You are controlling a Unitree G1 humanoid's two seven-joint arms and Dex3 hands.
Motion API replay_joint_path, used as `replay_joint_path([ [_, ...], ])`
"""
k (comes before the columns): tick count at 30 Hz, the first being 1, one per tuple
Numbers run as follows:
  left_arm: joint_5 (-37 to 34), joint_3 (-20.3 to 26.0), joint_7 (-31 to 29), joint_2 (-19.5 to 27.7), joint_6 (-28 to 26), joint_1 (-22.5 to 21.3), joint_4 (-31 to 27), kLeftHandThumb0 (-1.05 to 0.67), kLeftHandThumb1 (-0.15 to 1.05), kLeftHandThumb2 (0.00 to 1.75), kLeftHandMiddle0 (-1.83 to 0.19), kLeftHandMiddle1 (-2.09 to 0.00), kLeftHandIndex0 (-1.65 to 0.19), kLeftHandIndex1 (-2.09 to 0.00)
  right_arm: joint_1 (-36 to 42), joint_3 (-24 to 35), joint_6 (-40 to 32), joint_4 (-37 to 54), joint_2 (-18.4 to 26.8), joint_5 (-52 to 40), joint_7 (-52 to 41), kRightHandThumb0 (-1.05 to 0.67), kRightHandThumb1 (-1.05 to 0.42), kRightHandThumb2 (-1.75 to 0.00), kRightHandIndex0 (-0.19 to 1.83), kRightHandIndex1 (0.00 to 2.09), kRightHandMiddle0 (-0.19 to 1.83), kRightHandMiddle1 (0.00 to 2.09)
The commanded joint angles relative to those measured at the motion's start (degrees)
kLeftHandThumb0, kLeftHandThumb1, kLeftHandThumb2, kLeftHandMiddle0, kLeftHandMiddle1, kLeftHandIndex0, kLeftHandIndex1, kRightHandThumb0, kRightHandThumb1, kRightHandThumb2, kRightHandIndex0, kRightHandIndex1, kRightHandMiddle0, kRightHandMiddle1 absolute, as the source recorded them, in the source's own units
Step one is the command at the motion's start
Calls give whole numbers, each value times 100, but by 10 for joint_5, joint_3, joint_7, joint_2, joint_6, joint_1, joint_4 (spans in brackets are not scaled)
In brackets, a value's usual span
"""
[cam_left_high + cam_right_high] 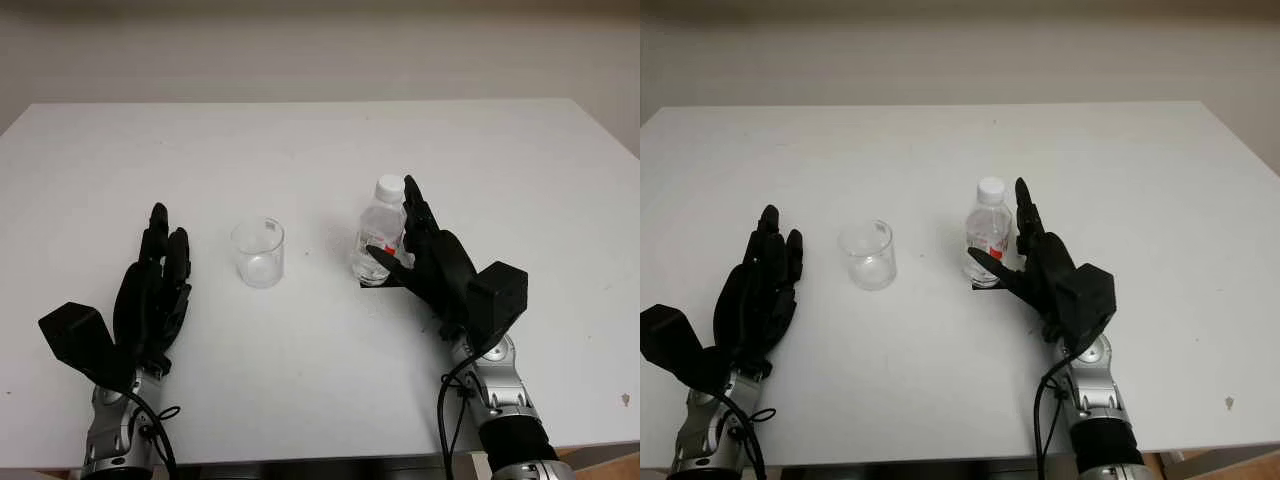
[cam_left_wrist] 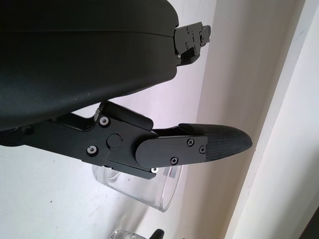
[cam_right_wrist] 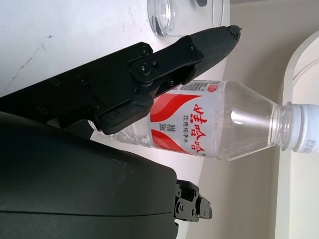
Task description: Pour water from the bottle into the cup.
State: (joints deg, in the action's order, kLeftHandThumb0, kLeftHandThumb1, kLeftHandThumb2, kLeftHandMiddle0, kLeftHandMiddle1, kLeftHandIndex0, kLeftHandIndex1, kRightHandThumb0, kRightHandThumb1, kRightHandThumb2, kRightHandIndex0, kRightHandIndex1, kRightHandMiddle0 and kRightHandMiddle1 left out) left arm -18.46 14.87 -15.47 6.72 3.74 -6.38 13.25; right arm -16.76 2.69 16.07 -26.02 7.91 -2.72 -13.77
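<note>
White bench [image 1: 300, 400] carries everything. Right hand [image 1: 435, 262] sits against the bottle [image 1: 381, 230], fingers [image 1: 380, 254] spread open; the grip is not yet made. Left hand [image 1: 155, 290] open, left of the cup [image 1: 258, 252]. Bottle upright, capped, just right of the empty cup. Judgement: grasp stage; uncapping, lifting, pouring all remain.

A white table [image 1: 300, 150] meets a pale wall [image 1: 320, 50] behind.

right hand [image 1: 1025, 262] beside bottle [image 1: 987, 243] | cup [image 1: 869, 255] | left hand [image 1: 762, 285] open
</note>
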Motion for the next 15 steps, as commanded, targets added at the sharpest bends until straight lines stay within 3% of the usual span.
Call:
replay_joint_path([
  [1,-2,1,2,-5,-6,15,18,-76,105,43,16,-5,17,-6,1,3,11,0,4,0,2,-93,-96,-6,-19,0,-19,0],
  [15,-2,0,2,-9,-1,23,15,-75,105,45,17,-5,17,-5,3,0,32,-15,-1,-10,-13,-92,-96,-5,-19,0,-19,0],
])
